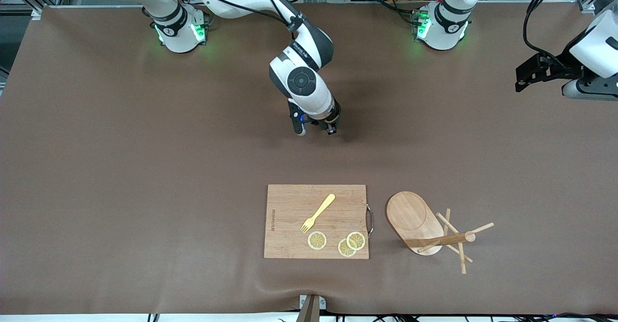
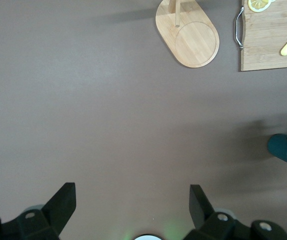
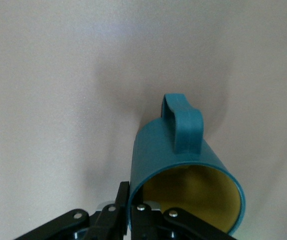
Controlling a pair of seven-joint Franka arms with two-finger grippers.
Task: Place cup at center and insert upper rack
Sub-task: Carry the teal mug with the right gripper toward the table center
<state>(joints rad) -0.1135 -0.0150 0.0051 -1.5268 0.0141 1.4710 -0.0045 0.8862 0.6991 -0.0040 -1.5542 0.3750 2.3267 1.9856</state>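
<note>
Progress is early: right gripper (image 3: 133,212) fingers clamp the teal cup (image 3: 183,170) over mid-bench; left gripper (image 2: 132,200) waits, fingers spread; mug-tree rack (image 1: 425,228) lies untouched beside the cutting board (image 1: 316,220).

a brown table (image 1: 145,167) carries a wooden cutting board (image 1: 289,245). beside it (toward the left arm's end) stands the upper rack (image 1: 415,220).

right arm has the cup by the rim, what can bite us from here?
1. The right gripper pinches only the rim of the cup, which hangs tilted; it could land on its side when released.
2. The upper rack stands upright beside the cutting board, pegs splayed; the open left gripper may snag one.
</note>
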